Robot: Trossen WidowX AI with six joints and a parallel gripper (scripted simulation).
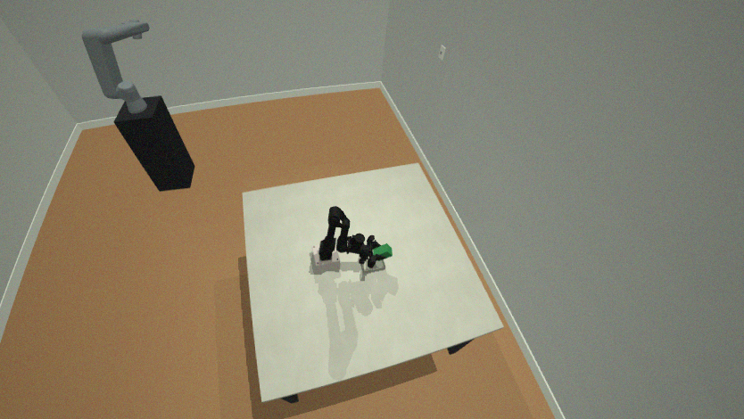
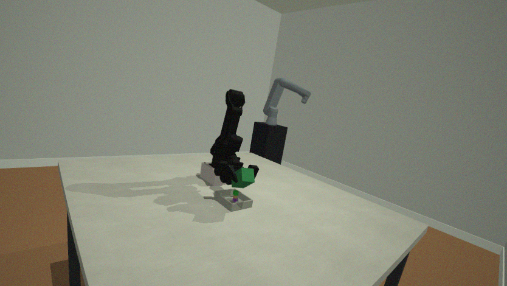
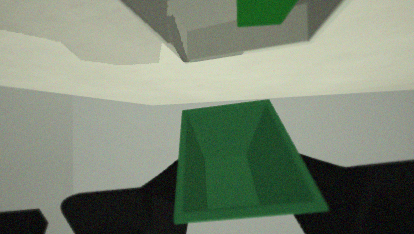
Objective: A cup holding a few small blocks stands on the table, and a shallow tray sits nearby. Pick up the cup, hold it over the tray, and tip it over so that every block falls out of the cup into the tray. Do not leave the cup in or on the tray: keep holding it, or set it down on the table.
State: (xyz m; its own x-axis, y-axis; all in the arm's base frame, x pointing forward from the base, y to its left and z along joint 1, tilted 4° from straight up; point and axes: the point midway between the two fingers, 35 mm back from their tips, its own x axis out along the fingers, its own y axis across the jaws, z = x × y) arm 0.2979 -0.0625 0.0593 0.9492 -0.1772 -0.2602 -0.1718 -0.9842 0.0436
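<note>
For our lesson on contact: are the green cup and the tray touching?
Apart. The exterior view shows pale table between the green cup and the tray's rim.
</note>
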